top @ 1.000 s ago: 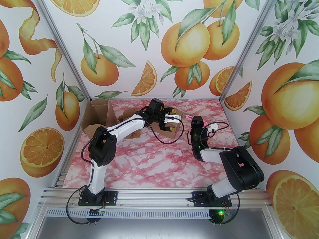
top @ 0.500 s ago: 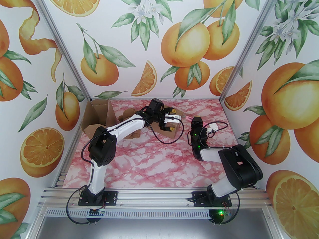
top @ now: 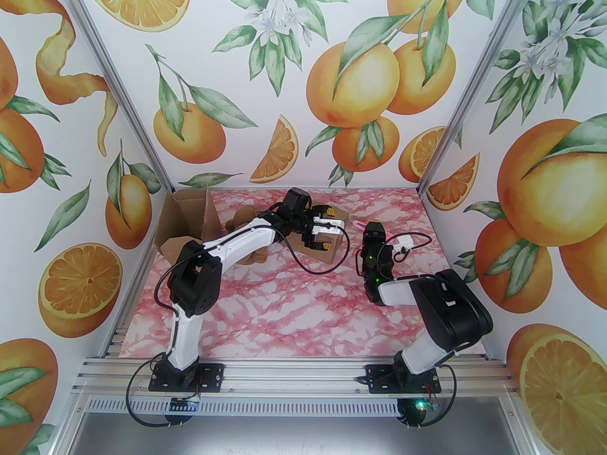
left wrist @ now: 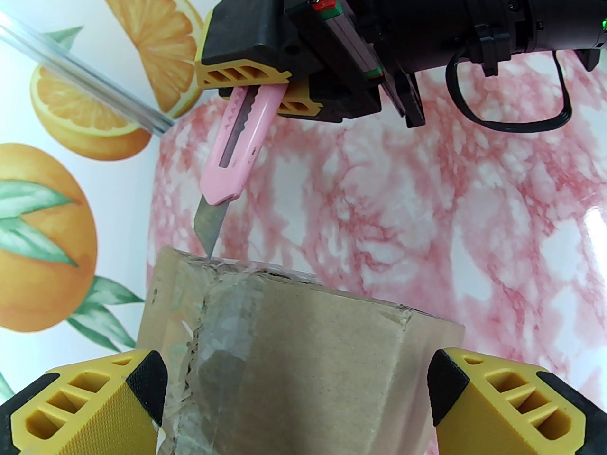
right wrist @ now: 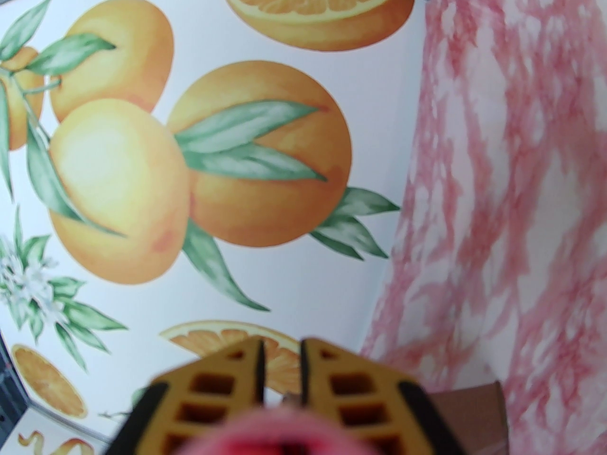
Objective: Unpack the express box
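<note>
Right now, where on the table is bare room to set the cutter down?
Free: the wide near strip of the table between the two arm bases, and the far-right corner behind the right fingers holding the pink cutter. Crowded: the far left and middle, with the open carton, the brown plush and the taped box between the left fingers.

Desk: What does the machine look like?
Photographer: Two arms, left arm [top: 237, 241] and right arm [top: 424, 356], in white shells with black joints. Black cables [left wrist: 517, 129] loop off the wrists.
Desk: And the tips?
Photographer: Ribbed yellow fingers [left wrist: 85, 405], black pads [left wrist: 149, 375]. Black base plates [top: 211, 376] along the lower frame; green lights [top: 373, 257] at centre right.
</note>
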